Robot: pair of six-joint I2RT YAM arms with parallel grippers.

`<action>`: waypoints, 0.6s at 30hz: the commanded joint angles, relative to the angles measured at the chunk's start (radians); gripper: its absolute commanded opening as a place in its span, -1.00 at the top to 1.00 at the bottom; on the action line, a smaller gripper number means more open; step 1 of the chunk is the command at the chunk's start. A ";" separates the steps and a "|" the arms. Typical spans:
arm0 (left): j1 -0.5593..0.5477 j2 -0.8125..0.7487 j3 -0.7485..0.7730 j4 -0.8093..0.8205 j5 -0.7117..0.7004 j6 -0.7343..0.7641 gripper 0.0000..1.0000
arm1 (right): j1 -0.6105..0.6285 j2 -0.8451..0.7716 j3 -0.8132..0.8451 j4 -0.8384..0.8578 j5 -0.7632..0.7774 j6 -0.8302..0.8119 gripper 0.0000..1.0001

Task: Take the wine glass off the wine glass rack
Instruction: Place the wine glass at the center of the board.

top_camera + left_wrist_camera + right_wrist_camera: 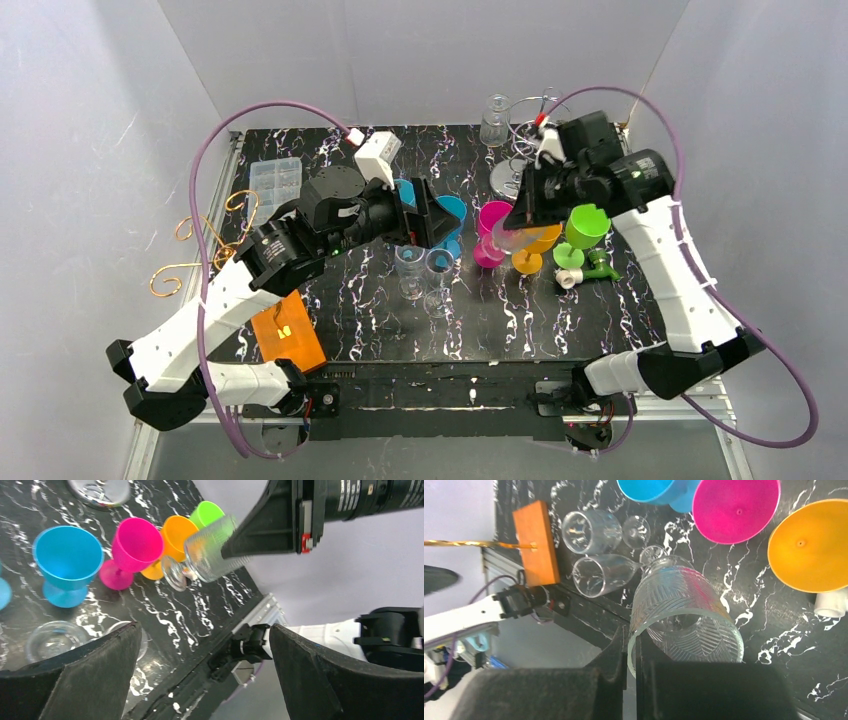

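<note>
The wine glass (pixel 684 605) is clear with a leaf pattern cut into it. It lies tilted in the air over the table's middle right, foot pointing left (pixel 507 238). My right gripper (pixel 631 652) is shut on its rim, one finger inside the bowl and one outside. The silver wire wine glass rack (pixel 510 178) with its round base stands behind, at the back right, apart from the glass. My left gripper (pixel 205 665) is open with nothing between its fingers, to the left of the glass (pixel 210 550) and facing it (pixel 438 222).
Blue (pixel 447 212), pink (pixel 490 230), orange (pixel 530 252) and green (pixel 586 228) goblets stand under and around the held glass. Two clear glasses (pixel 422 272) stand in front. A gold wire stand (pixel 200 245) on an orange base (pixel 287 335) is at the left. Another clear glass (pixel 495 120) stands at the back.
</note>
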 commanded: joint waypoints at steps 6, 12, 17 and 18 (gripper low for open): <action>-0.005 -0.040 0.126 -0.151 -0.184 0.097 -0.97 | 0.241 -0.115 -0.360 0.212 0.265 0.125 0.97; 0.024 -0.003 0.186 -0.241 -0.243 0.099 -0.97 | 0.328 -0.121 -0.524 0.364 0.440 0.187 0.97; 0.149 0.017 0.151 -0.195 -0.102 0.083 -0.97 | 0.335 -0.126 -0.626 0.453 0.478 0.203 0.97; 0.169 0.021 0.142 -0.180 -0.083 0.085 -0.97 | 0.336 -0.127 -0.640 0.469 0.481 0.205 0.97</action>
